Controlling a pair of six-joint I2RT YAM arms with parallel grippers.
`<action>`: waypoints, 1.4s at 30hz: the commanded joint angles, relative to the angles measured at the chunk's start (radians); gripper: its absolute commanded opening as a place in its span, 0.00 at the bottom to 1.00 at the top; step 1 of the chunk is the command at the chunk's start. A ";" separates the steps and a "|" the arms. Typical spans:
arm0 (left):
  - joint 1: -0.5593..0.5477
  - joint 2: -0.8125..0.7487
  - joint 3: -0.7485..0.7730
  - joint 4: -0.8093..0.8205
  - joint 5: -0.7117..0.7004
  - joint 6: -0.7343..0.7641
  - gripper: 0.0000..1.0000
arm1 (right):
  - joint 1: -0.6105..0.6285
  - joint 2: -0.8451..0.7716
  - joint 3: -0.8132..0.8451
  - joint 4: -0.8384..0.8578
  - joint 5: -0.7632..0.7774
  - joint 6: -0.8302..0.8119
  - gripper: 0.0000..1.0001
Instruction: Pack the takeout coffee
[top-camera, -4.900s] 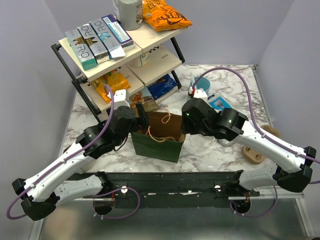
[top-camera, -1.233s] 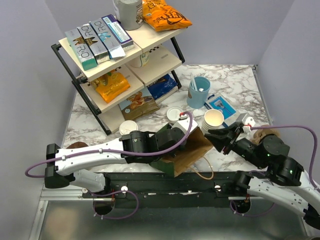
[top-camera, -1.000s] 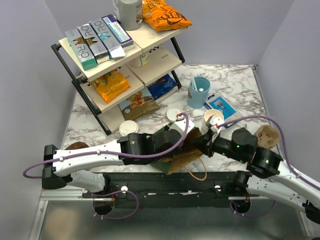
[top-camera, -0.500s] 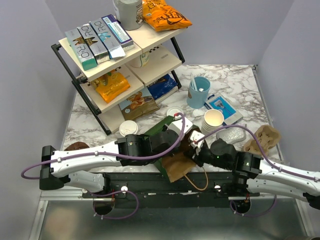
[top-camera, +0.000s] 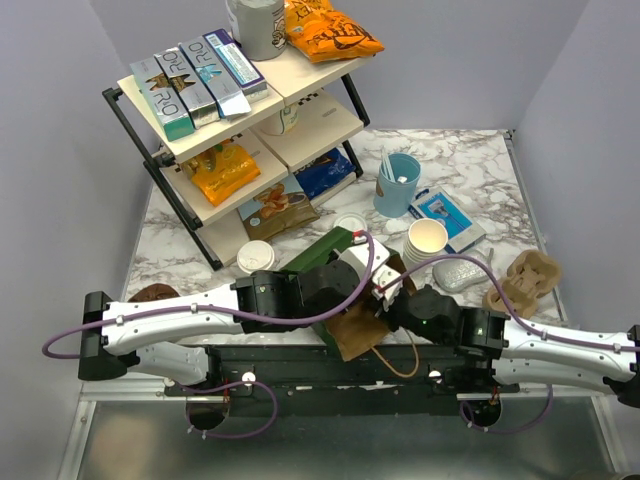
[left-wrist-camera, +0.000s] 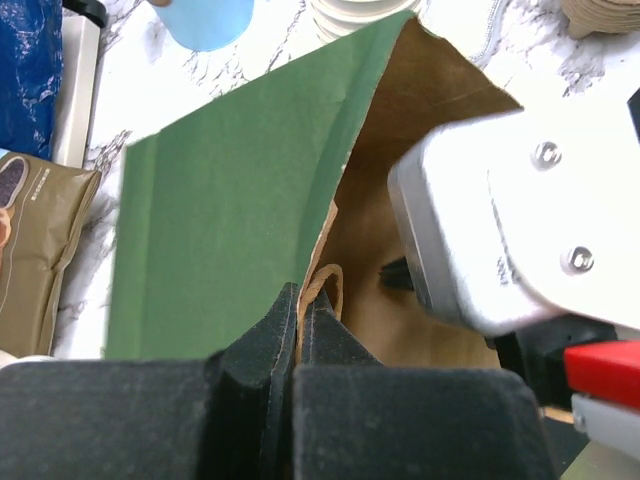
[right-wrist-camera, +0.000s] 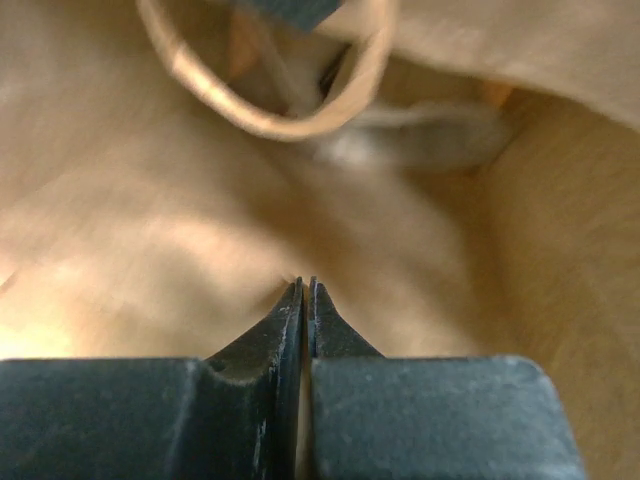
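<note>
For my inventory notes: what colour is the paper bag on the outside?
The paper bag is dark green outside; clearest in the left wrist view.

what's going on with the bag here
Both arms are on the green paper bag. The left tool is pinched shut on its rim, holding the mouth up; the right tool, closed, is pushed inside against the brown paper. A lidded cup stands outside on the table, not packed yet.
</note>
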 joint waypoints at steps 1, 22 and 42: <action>-0.004 -0.042 -0.003 0.051 0.023 -0.010 0.00 | 0.007 -0.030 -0.019 0.184 0.078 0.004 0.14; 0.192 -0.111 -0.008 0.013 0.160 -0.279 0.00 | 0.009 0.053 0.119 0.210 0.202 0.168 0.30; 0.286 -0.051 0.155 -0.257 -0.033 -0.603 0.00 | 0.007 -0.096 0.579 -0.300 0.475 0.522 1.00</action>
